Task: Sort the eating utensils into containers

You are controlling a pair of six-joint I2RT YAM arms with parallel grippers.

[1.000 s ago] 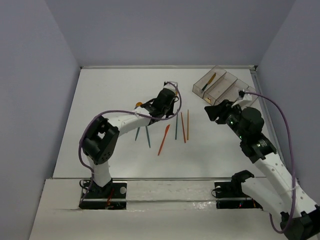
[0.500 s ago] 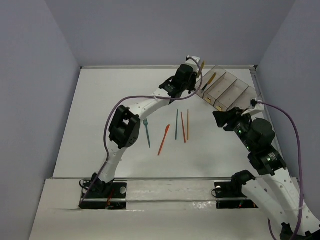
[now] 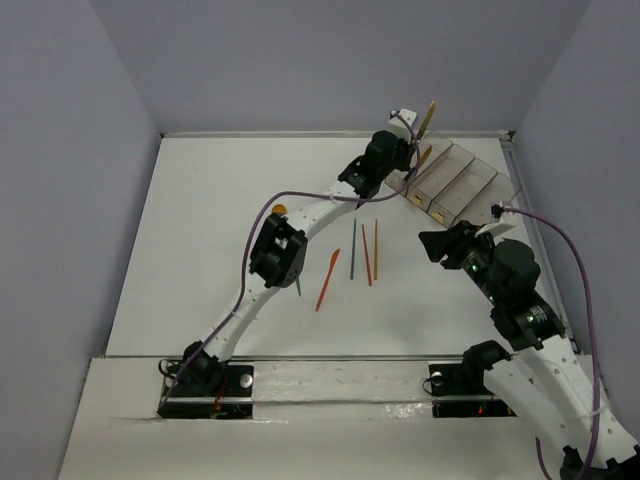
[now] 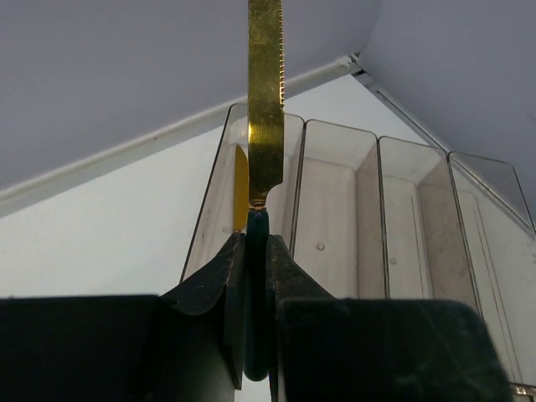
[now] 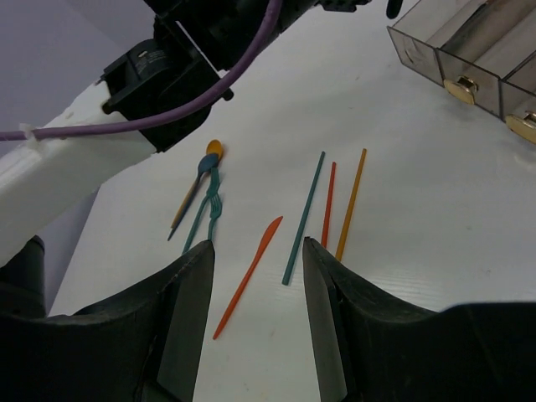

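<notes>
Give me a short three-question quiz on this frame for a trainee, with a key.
1. True or false: the left gripper is shut on the gold-bladed knife.
2. How many compartments do the containers have? A two, B four, C six.
3. Fill in: the right gripper hangs ___ over the loose utensils.
Key: 1 true; 2 B; 3 open.

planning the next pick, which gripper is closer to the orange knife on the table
Right. The right gripper hangs open a short way right of the orange knife; the left gripper is far back by the containers, shut on a yellow knife.
</notes>
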